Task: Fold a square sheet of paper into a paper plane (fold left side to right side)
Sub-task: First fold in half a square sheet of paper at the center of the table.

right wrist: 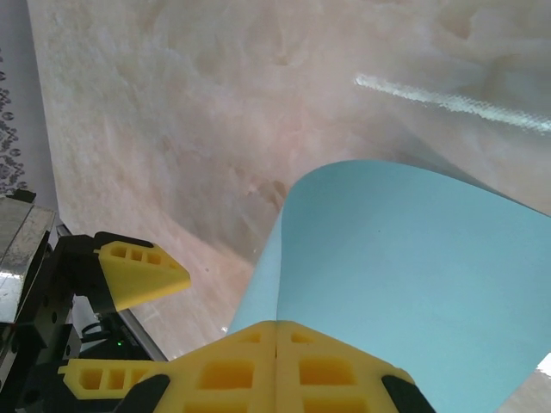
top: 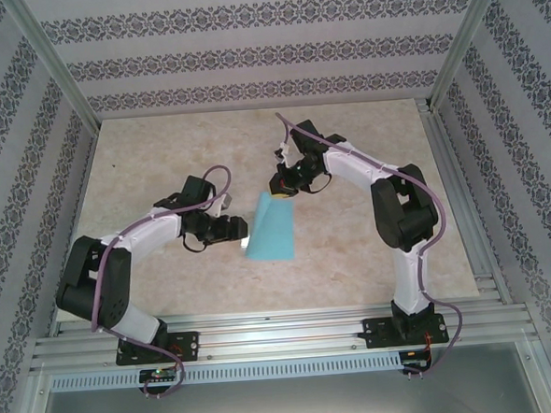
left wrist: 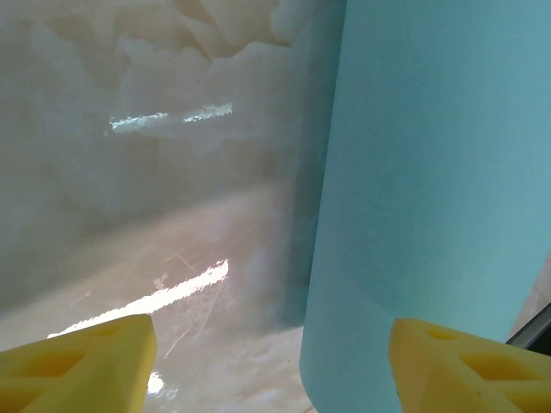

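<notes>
Nearest our bases, the left gripper (top: pixel 234 230) sits low on the beige marbled tabletop (top: pixel 160 157), just beside the left flank of the thin, light turquoise-blue square sheet of paper (top: pixel 269 227). Its yellow fingers (left wrist: pixel 86 361) stand well apart with nothing between them. From its wrist camera we see the sheet (left wrist: pixel 430 172) rising as a smooth curved wall over the right-hand finger, so the paper is bowed up off the table and not yet creased.

Further out, at the sheet's far end, the right gripper (top: pixel 282 185) has its yellow pads pressed flat together. From its wrist view (right wrist: pixel 275 331) the blue paper (right wrist: pixel 413 275) seems to emerge from between them, so we judge that it is pinching an edge and holding the curl.

We take the step in hand to be laying the lifted side over onto the other.

- We should carry the pinched edge across low and slowly, because the glossy table will let the sheet slide.
- We should line up the corners before anything is flattened.
- The open left fingers could pin the lower layer, then press the bend from its middle outward.
- We should let go of the pinched edge only once the sheet is pinned. Otherwise the curl may spring back and skew the crease.
</notes>
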{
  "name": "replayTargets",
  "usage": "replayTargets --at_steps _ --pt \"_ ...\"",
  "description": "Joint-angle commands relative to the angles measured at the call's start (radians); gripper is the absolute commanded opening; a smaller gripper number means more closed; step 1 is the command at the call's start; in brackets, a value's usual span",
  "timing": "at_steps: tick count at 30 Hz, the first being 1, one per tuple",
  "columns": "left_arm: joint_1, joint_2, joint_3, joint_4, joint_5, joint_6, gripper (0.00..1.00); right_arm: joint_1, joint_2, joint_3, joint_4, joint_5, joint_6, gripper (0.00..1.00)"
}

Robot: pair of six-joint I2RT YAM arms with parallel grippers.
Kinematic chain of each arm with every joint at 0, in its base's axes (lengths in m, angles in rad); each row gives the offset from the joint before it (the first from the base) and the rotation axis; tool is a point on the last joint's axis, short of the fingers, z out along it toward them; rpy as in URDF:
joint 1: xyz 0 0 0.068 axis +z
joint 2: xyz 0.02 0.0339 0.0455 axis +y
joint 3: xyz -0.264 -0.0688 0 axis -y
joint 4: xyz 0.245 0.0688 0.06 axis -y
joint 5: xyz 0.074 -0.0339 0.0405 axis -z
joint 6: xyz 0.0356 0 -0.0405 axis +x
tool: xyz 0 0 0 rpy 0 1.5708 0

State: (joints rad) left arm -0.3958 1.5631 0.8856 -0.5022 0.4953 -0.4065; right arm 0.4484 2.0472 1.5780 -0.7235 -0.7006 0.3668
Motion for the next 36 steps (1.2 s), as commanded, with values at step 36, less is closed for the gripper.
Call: replayTargets --at_steps 36 --pt "-0.247 0.349 0.33 -0.065 -0.194 -0.011 0.58 -0.077 0.102 0.033 -0.057 0.178 -0.117 0.0"
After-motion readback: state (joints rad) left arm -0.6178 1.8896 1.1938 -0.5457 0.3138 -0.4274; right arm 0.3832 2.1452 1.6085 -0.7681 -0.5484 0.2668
